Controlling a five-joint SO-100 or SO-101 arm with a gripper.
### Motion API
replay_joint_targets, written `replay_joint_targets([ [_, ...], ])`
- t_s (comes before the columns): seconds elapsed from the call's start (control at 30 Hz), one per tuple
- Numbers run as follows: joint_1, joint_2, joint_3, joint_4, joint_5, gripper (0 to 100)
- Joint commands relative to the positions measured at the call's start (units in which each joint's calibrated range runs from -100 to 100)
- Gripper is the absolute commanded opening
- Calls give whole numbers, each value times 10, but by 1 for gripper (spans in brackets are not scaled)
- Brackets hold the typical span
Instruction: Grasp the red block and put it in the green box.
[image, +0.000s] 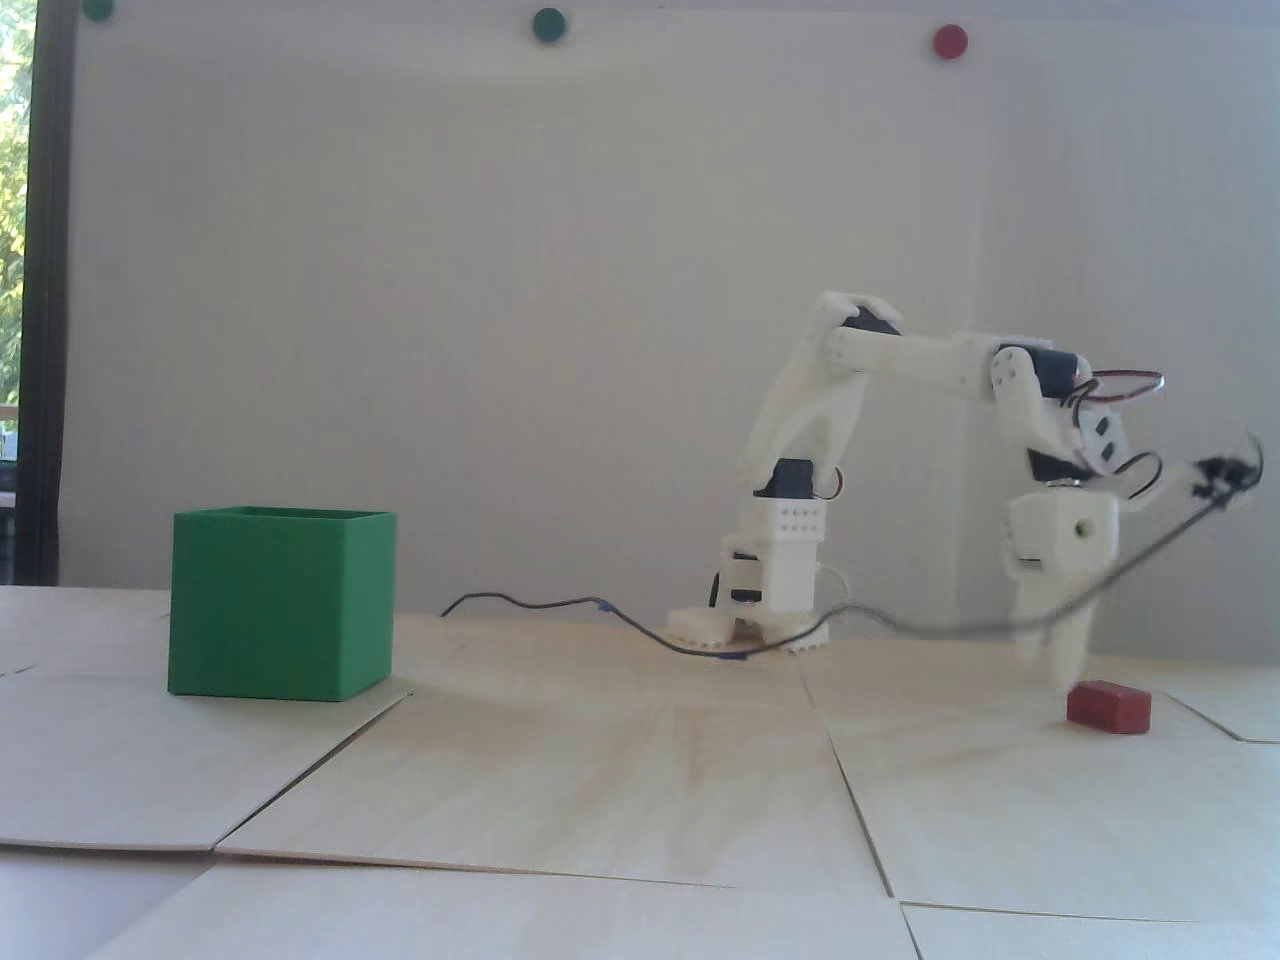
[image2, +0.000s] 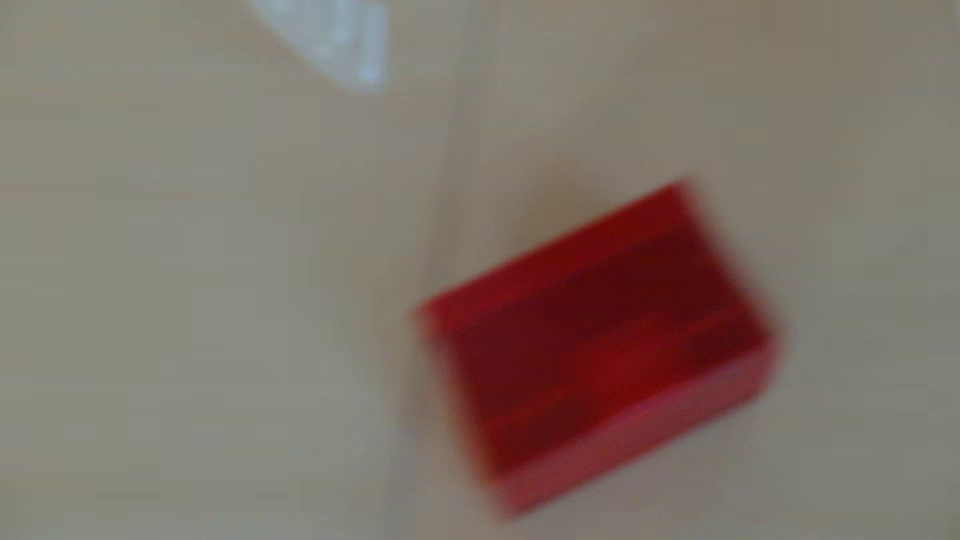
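A white robot arm (image: 900, 360) reached down over a pale wooden table (image: 600, 780), its gripper (image: 1055, 655) pointing at the surface just beside a red block (image: 1108, 706) in the fixed view. The block lay flat on the table at the right of that view, the blurred fingertips ending close above its left end; whether they touched it could not be made out, and whether the fingers were spread or closed could not be told either. The wrist view, heavily blurred, showed the red block (image2: 597, 342) lying askew on the bare wood, with only a white finger (image2: 343, 46) showing at the top edge, well apart from it. A green box (image: 280, 605) stood upright and open-topped at the far left of the fixed view, well apart from both block and arm. A dark cable (image: 560, 604) trailed across the table past the arm's base (image: 770, 590). On the white wall behind, two green dots (image: 548, 24) and one red dot (image: 949, 41) sat near the top.
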Motion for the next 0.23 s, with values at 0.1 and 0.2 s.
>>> replay_joint_targets([
  [0.1, 11, -40, -24, 7, 2, 40],
  [0.2, 29, -39, -20, -57, 3, 40],
])
